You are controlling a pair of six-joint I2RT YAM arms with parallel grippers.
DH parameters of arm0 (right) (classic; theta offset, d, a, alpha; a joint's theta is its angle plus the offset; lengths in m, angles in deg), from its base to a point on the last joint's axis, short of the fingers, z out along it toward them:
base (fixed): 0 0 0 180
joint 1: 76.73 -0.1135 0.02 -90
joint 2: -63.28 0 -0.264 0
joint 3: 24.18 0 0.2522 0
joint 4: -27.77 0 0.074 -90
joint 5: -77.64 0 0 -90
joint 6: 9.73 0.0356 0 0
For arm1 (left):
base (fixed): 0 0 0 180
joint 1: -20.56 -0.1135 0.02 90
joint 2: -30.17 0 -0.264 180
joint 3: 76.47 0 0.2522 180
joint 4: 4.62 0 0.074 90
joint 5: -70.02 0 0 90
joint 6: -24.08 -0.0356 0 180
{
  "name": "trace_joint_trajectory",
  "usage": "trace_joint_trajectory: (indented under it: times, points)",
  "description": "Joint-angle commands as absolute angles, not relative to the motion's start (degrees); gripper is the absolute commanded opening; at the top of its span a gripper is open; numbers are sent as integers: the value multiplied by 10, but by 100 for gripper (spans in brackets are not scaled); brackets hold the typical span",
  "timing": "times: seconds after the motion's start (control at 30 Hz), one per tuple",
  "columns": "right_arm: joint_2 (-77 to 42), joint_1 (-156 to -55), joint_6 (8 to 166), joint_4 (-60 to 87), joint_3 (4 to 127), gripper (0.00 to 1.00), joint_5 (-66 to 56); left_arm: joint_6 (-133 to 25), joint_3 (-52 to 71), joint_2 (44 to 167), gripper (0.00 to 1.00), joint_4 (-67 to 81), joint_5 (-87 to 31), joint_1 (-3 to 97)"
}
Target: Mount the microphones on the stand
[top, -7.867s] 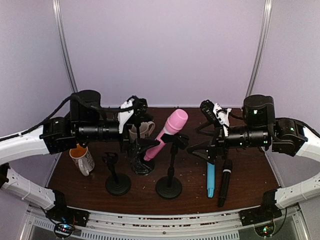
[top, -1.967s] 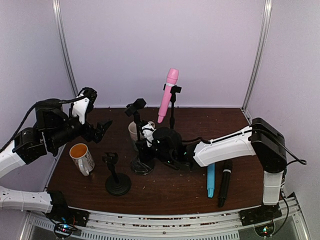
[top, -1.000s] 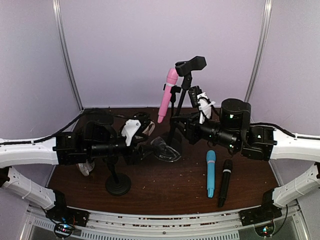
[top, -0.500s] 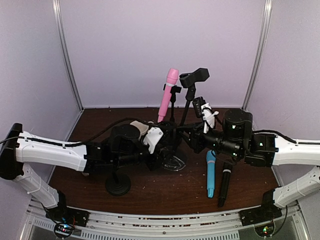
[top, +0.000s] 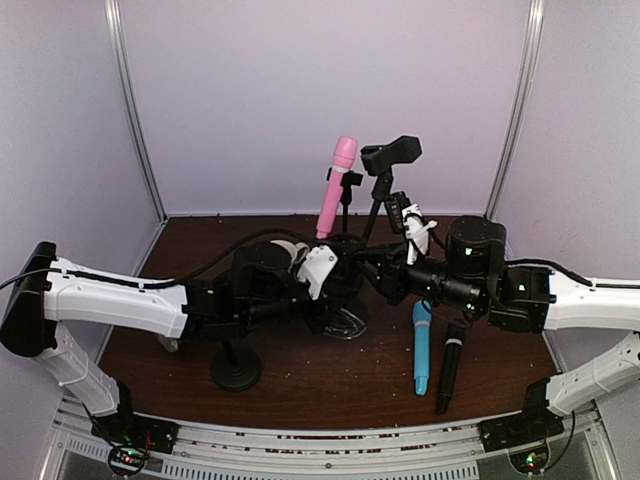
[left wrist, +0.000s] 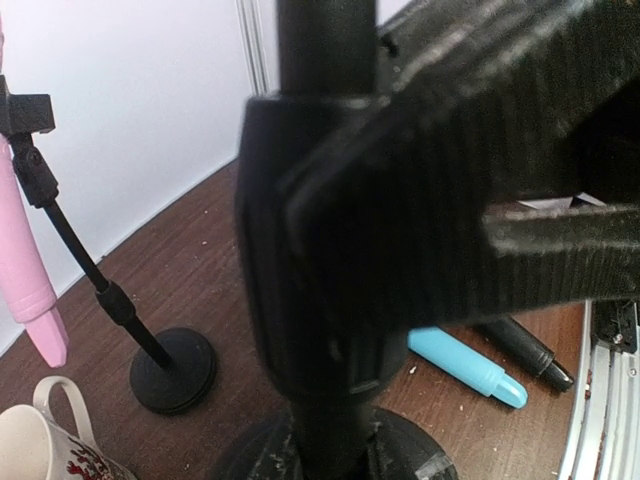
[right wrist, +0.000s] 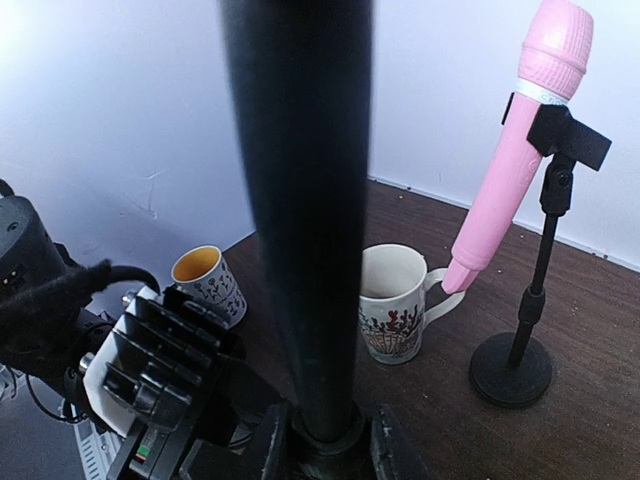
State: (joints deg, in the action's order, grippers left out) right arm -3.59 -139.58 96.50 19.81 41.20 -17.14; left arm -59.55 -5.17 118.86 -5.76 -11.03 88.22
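My left claw [top: 340, 298] has just joined my right claw [right wrist: 328, 440], both clamped on the empty stand [top: 390, 155], likely steadying it for the blue microphone [top: 421, 345] lying beside my right claw.

Pink microphone [top: 337, 190] clipped head-up and tilted in the rear stand [top: 346, 205], light blue microphone [top: 421, 345] and black microphone [top: 449, 365] flat side by side on table [top: 330, 400] right, middle stand [top: 392, 153] clip empty.

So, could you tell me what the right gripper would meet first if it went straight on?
The stand's pole, held right between the right gripper's fingers. Just beyond it sits the left gripper, though depth there is unclear.
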Motion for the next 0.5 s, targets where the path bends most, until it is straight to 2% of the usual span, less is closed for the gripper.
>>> trace_joint_trajectory:
  times: [0.0, 0.2, 0.23, 0.3, 0.33, 0.47]
  points:
    - [-23, -1390, 897, 245, 424, 0, -64, -596, -68, 1165, 0, -129, -167, 868]
    - [-55, -1319, 883, 235, 436, 0, 246, -584, -116, 1128, 0, -179, -340, 833]
    - [-69, -1308, 886, 224, 448, 5, 286, -587, -118, 1125, 0, -177, -352, 832]
    - [-89, -1299, 864, 144, 487, 30, 281, -590, -119, 1120, 0, -171, -357, 831]
    - [-90, -1299, 854, 122, 494, 38, 257, -587, -120, 1117, 0, -171, -354, 832]
    - [-54, -1301, 895, 162, 456, 62, 185, -568, -119, 1109, 0, -169, -322, 831]
